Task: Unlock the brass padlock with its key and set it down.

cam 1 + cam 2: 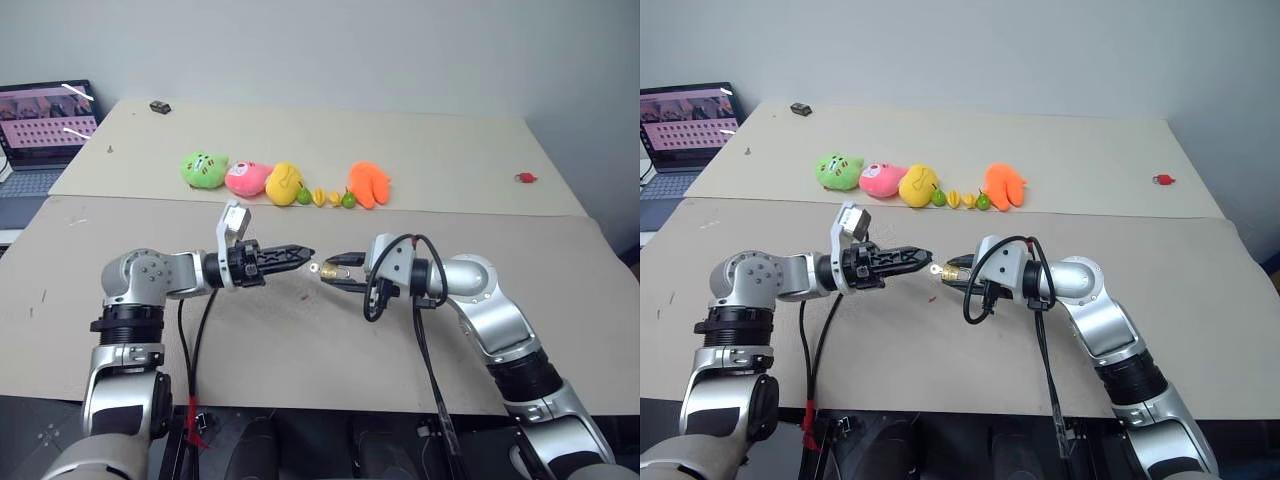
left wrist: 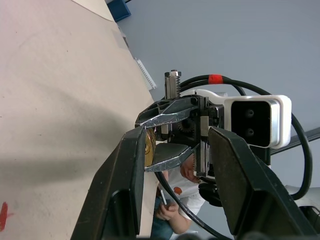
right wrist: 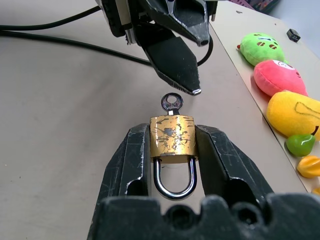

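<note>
Cardboard-brown sheets cover the table [image 1: 300, 340], which runs back to a pale grey wall. Above its near half, the two grippers meet tip to tip, well off the surface.

The right gripper [image 3: 172, 142] points toward the robot's left and is clamped on the padlock [image 3: 172, 141]: one black finger presses each side of the scuffed brass body, and the silvery shackle hangs back between the fingers toward the wrist, seated in the body. The key [image 3: 171, 103] stands in the end of the padlock that faces the other arm, with only its round bow showing.

The left gripper [image 1: 302, 254] points toward the robot's right, its fingers parted with nothing between them. In the right wrist view its fingertips [image 3: 187, 82] hang just beside the key's bow without touching it.

Along the far half of the table lies a row of plush toys [image 1: 247, 177] and small toy fruits [image 1: 330, 197], well apart from the grippers. A small red object [image 1: 525, 178] sits near the right edge, and a laptop [image 1: 40, 135] stands off the left side.
</note>
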